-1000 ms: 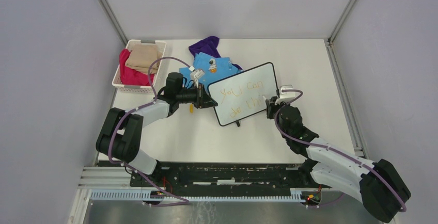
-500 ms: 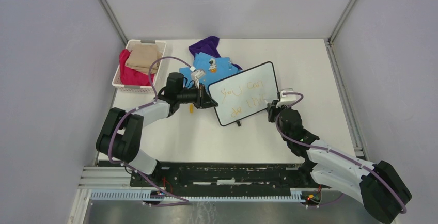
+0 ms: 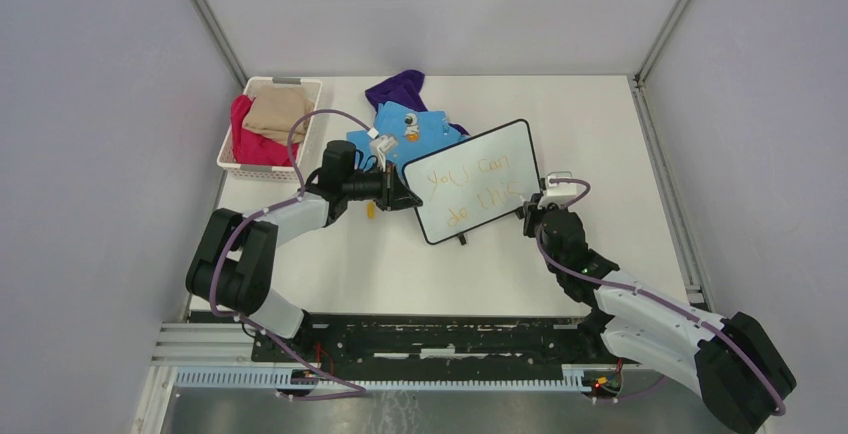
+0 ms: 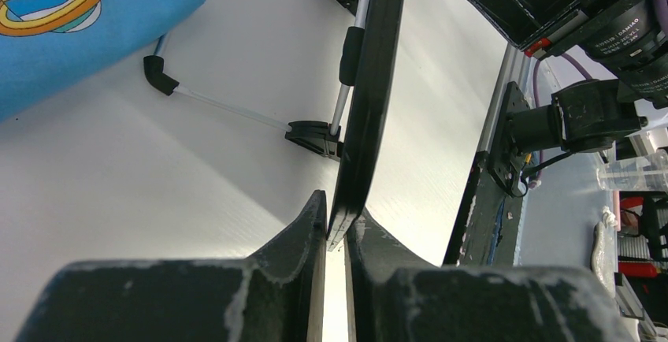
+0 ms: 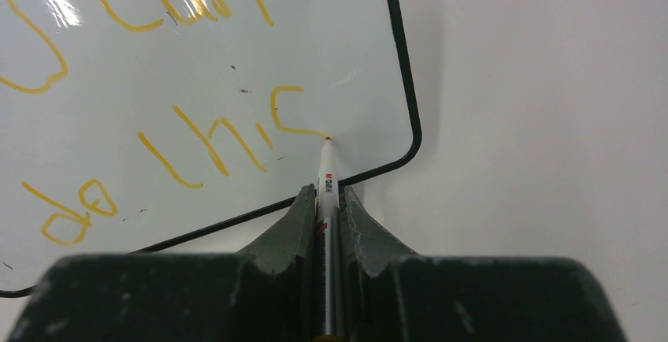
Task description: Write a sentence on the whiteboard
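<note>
The whiteboard, white with a thin black frame, stands tilted on the table's middle. The sentence is on it in orange-yellow, "you can" above "do this". My left gripper is shut on the whiteboard's left edge, seen edge-on between the fingers. My right gripper is shut on a white marker. The marker's tip touches the whiteboard at the tail of the last letter, near the lower right corner.
A blue shirt and a purple cloth lie behind the whiteboard. A white basket with red and tan clothes stands at the back left. A small yellow cap lies under the left arm.
My right gripper has drawn the marker right and down, adding the final "s" of "this". The left gripper and whiteboard have stayed put.
</note>
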You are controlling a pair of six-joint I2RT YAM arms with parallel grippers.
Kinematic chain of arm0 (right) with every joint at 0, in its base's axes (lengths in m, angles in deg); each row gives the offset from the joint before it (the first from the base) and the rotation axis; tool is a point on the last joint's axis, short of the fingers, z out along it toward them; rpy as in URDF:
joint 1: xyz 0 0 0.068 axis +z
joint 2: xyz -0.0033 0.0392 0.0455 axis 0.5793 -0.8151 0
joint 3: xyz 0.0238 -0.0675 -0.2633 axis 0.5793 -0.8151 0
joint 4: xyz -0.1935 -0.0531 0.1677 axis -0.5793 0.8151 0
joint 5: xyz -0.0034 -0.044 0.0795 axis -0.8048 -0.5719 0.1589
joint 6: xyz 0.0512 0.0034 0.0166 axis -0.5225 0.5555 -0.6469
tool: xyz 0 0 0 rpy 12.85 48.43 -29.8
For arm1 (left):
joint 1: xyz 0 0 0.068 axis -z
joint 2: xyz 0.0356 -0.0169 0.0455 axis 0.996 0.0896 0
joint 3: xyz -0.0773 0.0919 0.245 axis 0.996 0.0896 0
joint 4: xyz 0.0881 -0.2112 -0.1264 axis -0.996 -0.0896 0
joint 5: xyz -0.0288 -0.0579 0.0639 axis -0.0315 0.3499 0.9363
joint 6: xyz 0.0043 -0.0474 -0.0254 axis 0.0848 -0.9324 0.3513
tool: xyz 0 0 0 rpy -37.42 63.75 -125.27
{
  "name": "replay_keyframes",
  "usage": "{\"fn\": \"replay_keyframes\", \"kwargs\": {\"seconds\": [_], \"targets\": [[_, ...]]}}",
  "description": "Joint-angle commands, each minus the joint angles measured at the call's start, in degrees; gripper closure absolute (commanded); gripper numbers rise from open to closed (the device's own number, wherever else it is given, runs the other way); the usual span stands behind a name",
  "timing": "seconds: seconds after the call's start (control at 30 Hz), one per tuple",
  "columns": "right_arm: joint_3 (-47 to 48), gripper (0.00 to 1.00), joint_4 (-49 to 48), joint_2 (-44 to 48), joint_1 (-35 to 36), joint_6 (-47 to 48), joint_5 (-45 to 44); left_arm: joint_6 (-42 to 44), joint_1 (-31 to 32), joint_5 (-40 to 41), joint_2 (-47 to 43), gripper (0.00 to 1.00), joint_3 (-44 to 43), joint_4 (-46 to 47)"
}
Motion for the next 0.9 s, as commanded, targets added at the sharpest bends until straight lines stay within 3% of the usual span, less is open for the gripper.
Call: {"fn": "replay_keyframes", "kwargs": {"seconds": [0.0,0.53,0.87], "targets": [[-0.3,1.0,-0.8,-0.3,-0.1,-0.2,2.3,1.9,0.3,3.5,2.0,0.98,0.2,-5.6],[0.0,1.0,-3.1,-0.3,-0.1,-1.0,10.5,2.2,0.8,4.0,2.0,0.98,0.0,-6.2],[0.0,1.0,-1.3,12.8,-0.1,0.5,8.2,2.5,0.9,4.4,1.7,0.98,-0.1,-6.3]]}}
